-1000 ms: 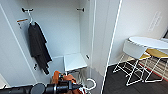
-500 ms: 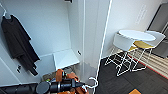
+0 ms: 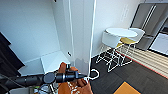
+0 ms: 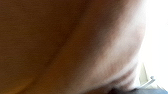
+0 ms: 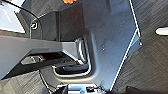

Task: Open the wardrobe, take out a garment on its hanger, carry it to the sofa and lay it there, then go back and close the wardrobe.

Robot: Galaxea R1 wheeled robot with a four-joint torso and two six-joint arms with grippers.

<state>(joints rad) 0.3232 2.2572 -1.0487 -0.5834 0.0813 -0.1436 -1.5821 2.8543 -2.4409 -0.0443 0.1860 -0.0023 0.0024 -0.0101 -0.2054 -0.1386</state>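
The wardrobe (image 3: 37,35) stands open in the head view, showing its white interior, with one white door (image 3: 82,37) edge-on in the middle. My left arm comes in low from the left. Its gripper (image 3: 83,75) is shut on the white hanger (image 3: 94,74), whose curved hook sticks out to the right. The burnt-orange garment (image 3: 72,87) hangs under the arm with white letters showing, just in front of the door. In the left wrist view, orange cloth (image 4: 62,45) lies very close. The right wrist view looks down on my own dark base (image 5: 107,37) and the carpet.
A black T-shirt (image 3: 6,62) hangs inside the wardrobe at the far left. To the right are a round white table (image 3: 122,32) and white wire-legged chairs (image 3: 111,41). Grey kitchen units (image 3: 147,22) stand behind them. The floor is dark carpet with an orange tile (image 3: 125,88).
The camera has turned right: the wardrobe interior and black T-shirt slid towards the left edge, and the table and chairs came nearer the middle. The left arm still holds the hanger and garment.
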